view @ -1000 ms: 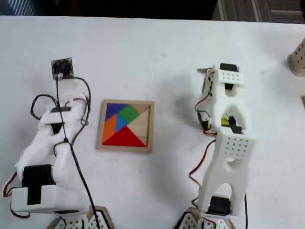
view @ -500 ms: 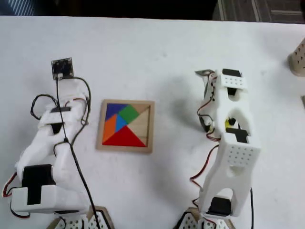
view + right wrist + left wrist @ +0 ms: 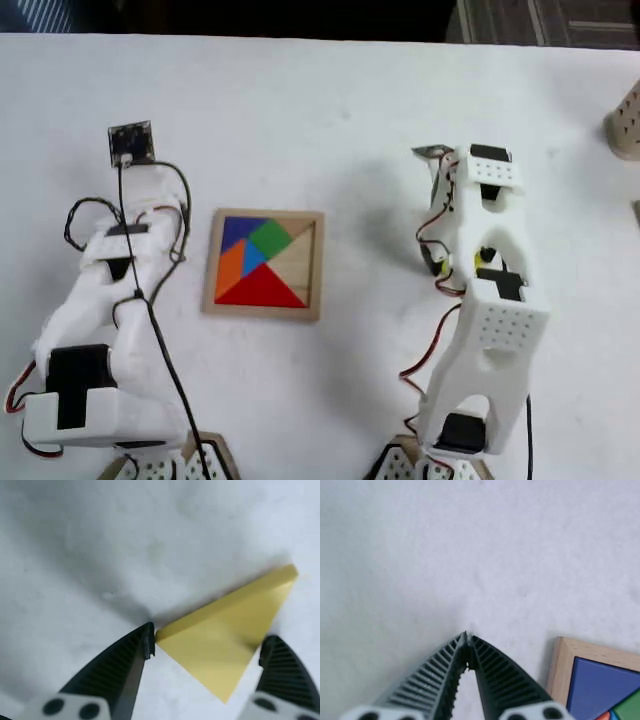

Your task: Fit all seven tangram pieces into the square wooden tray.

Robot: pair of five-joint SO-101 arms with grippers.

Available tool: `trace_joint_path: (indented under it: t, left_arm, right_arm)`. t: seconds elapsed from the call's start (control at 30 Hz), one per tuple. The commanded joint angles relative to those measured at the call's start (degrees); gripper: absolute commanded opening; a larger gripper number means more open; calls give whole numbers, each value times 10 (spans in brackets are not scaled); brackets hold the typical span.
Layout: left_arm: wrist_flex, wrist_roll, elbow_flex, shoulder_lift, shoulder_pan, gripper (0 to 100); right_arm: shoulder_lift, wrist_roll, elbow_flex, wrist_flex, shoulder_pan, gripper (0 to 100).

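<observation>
The square wooden tray (image 3: 312,268) lies between the two arms and holds blue, green, orange, light blue and red pieces (image 3: 258,285), with bare wood along its right side. A yellow triangle (image 3: 227,645) lies flat on the white table. My right gripper (image 3: 210,645) is open, one finger on each side of the triangle. From above, a bit of yellow (image 3: 487,257) shows through the right arm (image 3: 490,325). My left gripper (image 3: 467,641) is shut and empty, resting on the table beside the tray's corner (image 3: 559,662) next to the blue piece (image 3: 600,685). The left arm (image 3: 110,290) sits left of the tray.
A tan pegged block (image 3: 625,125) stands at the table's right edge. Black and red cables (image 3: 160,330) trail along both arms. White table surface stretches behind the tray and between the arms.
The right arm has shifted slightly to the right and toward the near edge. The left arm and the tray have not moved.
</observation>
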Motion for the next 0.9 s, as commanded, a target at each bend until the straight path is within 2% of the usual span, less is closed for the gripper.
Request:
trace_joint_path:
  t: [0.0,0.1,0.23,0.37,0.53,0.67,0.87]
  left_arm:
    - [1,4,-28,-2,-5,28]
    - [1,4,-28,-2,-6,28]
    - [1,4,-28,-2,-6,28]
    - [1,4,-28,-2,-6,28]
    - [1,4,-28,-2,-6,28]
    - [0,4,-28,-2,-6,28]
    - [-1,4,-28,-2,-6,28]
  right_arm:
    - [3,13,-15,-27,16,233]
    - [6,11,-28,-22,17,190]
    - [6,10,-27,-22,18,232]
    - [6,10,-27,-21,18,230]
    - [0,9,-28,-21,18,159]
    - [-10,7,-32,-21,22,152]
    - [-65,-30,-27,-16,30,151]
